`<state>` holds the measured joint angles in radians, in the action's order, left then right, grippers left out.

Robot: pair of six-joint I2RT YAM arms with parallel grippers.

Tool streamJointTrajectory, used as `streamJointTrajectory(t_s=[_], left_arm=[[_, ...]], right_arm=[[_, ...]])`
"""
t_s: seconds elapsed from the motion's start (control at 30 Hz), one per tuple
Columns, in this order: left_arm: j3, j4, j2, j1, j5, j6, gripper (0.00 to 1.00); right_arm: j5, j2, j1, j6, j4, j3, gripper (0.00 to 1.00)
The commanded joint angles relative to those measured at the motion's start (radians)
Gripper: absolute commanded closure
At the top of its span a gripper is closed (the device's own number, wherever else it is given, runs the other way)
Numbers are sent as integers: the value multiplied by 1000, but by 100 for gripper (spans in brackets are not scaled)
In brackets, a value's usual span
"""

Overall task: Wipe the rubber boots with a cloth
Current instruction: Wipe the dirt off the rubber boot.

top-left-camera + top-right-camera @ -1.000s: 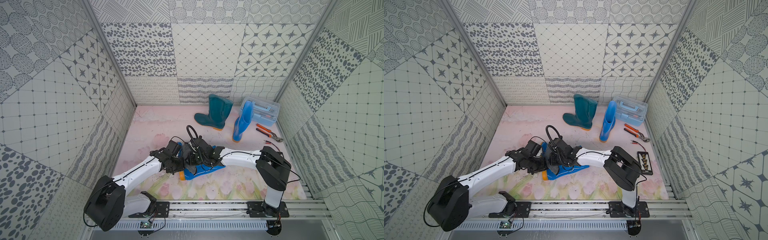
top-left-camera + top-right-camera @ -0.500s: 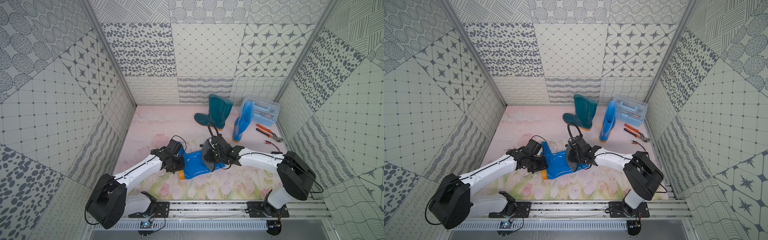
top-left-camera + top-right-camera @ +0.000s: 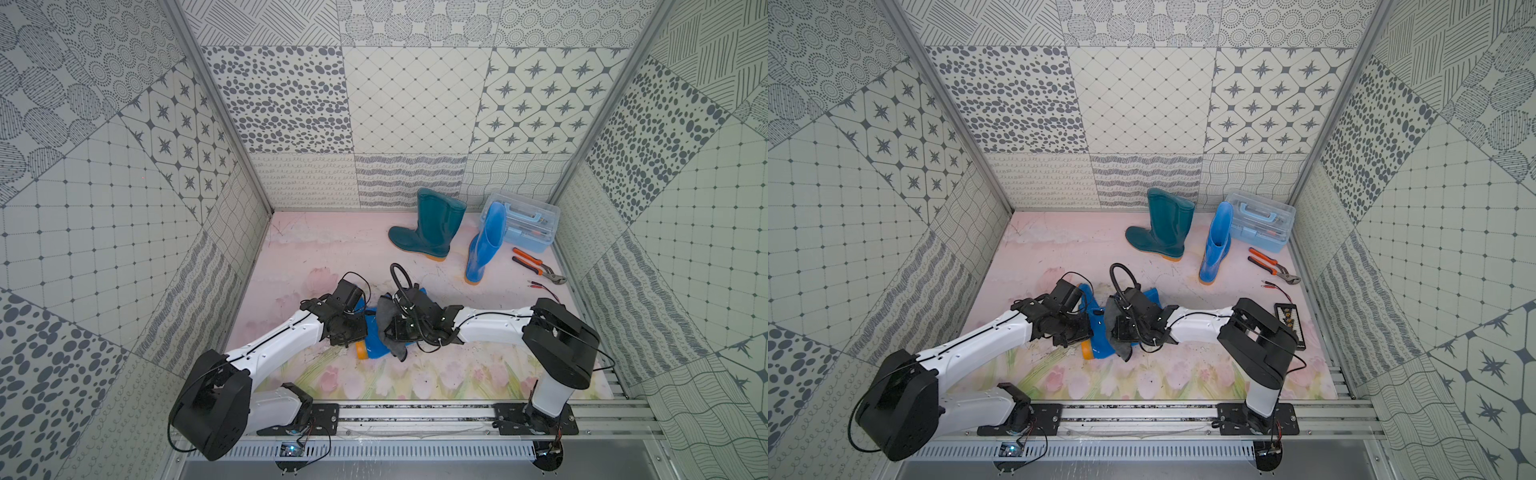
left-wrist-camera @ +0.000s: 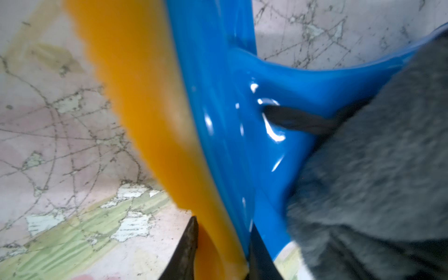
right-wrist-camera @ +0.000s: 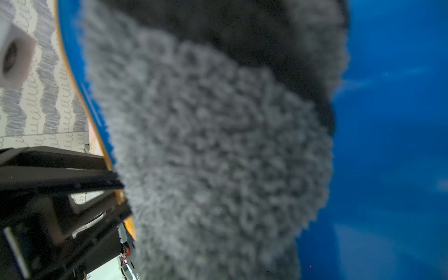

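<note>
Lower centre of both top views: a blue boot (image 3: 376, 347) lies on its side on the table (image 3: 332, 249). My left jaws pinch it at the orange sole (image 4: 145, 109), one finger on each side in the left wrist view. My right jaws are clamped on the grey cloth (image 3: 384, 318), which is pressed vs. the boot's shaft & drapes over it. Farther back, upper right: teal boot (image 3: 432, 228) & 2nd blue boot (image 3: 484, 245) stand upright, apart. Clear toolbox (image 3: 528, 224) sits behind them, pliers (image 3: 536, 266) nearby.
</note>
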<state>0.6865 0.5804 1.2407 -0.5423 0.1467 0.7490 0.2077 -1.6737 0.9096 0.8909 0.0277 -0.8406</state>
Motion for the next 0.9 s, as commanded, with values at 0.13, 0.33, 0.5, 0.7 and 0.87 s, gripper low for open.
streamJointTrajectory(t_s=[0.13, 0.33, 0.5, 0.7, 0.87], left_arm=[[-8, -124, 28, 4, -1, 19, 100], [0, -155, 31, 2, 3, 24, 100], [24, -136, 26, 2, 28, 1, 100], [13, -122, 10, 3, 21, -12, 100], [11, -115, 18, 2, 28, -17, 100]], right_arm=[[-102, 180, -114, -20, 129, 106, 94], [-81, 15, 126, -23, 54, -104, 94], [80, -142, 183, 44, -139, -130, 93], [-5, -20, 60, 52, -99, 91, 94], [-109, 166, -119, -2, 25, 265, 94]])
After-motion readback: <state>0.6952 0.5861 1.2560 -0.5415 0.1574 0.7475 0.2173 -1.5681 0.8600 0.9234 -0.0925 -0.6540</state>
